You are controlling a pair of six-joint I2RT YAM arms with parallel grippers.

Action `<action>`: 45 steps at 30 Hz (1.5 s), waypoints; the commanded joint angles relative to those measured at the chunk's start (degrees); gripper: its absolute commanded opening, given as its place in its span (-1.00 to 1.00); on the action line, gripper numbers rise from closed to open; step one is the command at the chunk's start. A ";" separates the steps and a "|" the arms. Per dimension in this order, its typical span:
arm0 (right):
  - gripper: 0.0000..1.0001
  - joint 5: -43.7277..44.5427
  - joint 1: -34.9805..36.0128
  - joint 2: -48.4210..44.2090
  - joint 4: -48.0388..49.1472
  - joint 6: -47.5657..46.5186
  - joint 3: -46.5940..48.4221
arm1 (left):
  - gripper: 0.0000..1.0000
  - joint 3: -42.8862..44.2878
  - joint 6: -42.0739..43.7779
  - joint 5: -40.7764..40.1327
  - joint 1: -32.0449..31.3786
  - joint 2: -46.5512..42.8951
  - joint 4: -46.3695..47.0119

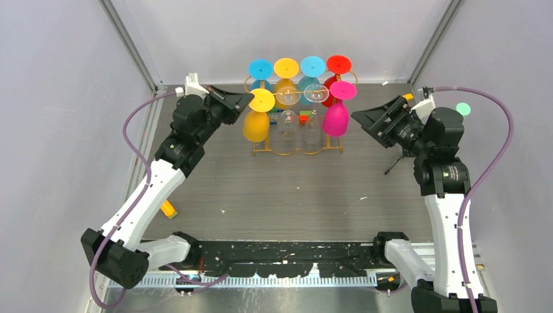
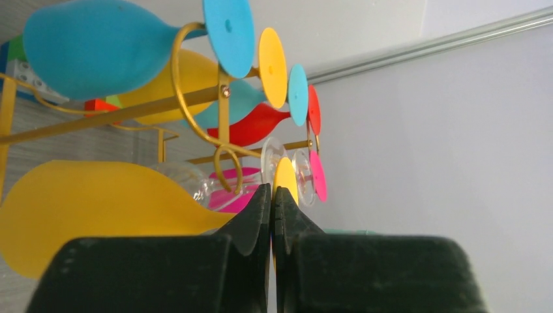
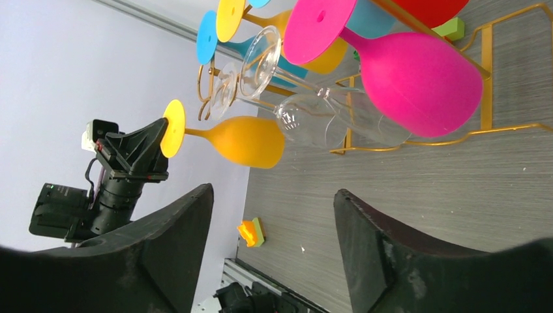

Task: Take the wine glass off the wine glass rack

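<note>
Tabletop (image 1: 293, 195): left gripper (image 1: 248, 98) and right gripper (image 1: 358, 119) flank wine glass rack (image 2: 224, 124).

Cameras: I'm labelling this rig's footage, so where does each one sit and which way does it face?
Top external: above and behind the bases, looking down on the table, the wine glass rack and both arms.
Left wrist: on the left arm, facing the rack side-on past its shut left gripper.
Right wrist: on the right arm, facing the rack between the open right gripper fingers; left arm beyond.
Shared: the yellow wine glass appears in all three.
</note>
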 commanded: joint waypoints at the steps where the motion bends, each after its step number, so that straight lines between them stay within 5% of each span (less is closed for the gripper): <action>1: 0.50 -3.01 0.27 -1.75 4.16 1.25 -2.66 | -1.00 -2.80 -2.81 4.15 -0.19 -5.01 2.44; 6: 0.48 -10.75 0.90 -3.98 15.98 14.06 -12.01 | -1.00 -5.78 -4.00 10.05 -0.19 -11.56 -2.91; 11: 0.47 -8.50 6.31 -8.99 25.51 19.81 -23.34 | -1.00 -12.19 -7.50 12.63 -0.19 -19.44 -4.60; 18: 0.59 2.61 20.70 -11.58 44.70 30.49 -34.75 | -1.00 -21.40 -22.33 18.97 -0.23 -23.71 10.29; 27: 0.70 18.15 38.31 -8.48 50.81 25.99 -35.30 | -1.00 -21.81 -30.49 20.06 -0.37 -21.08 23.01; 39: 0.71 26.75 44.22 -6.57 55.89 22.27 -35.05 | -1.00 -19.59 -35.23 18.02 -0.96 -19.56 25.29; 45: 0.69 26.77 44.35 -4.81 75.46 29.86 -40.16 | -1.00 -20.86 -37.97 14.89 -1.33 -20.72 29.95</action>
